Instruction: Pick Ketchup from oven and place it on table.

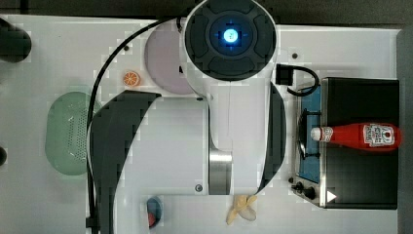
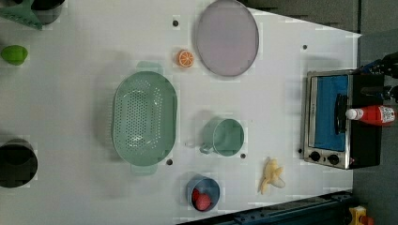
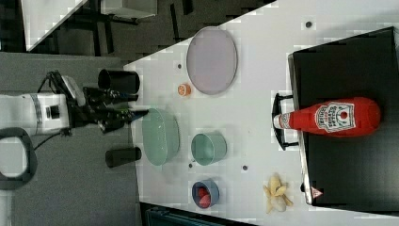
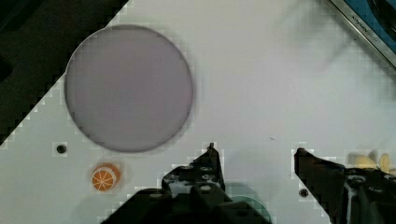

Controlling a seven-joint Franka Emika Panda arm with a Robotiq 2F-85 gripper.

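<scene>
White and broad, the surface (image 2: pixel 281 93) is seen carrying the oven (image 1: pixel 360 141) at the right of the top view. The Ketchup (image 1: pixel 360 135) is laid on its side across the oven's black top, its white cap overhanging the glass door toward the top view's left. The end effector (image 4: pixel 254 161) is held released, jaws apart with nothing between them, above bare surface well away from the bottle. The bottle is judged light, smooth and slightly squeezable, likely to roll if nudged; it is best taken across its narrower body near the label, jaws set square to its length.
</scene>
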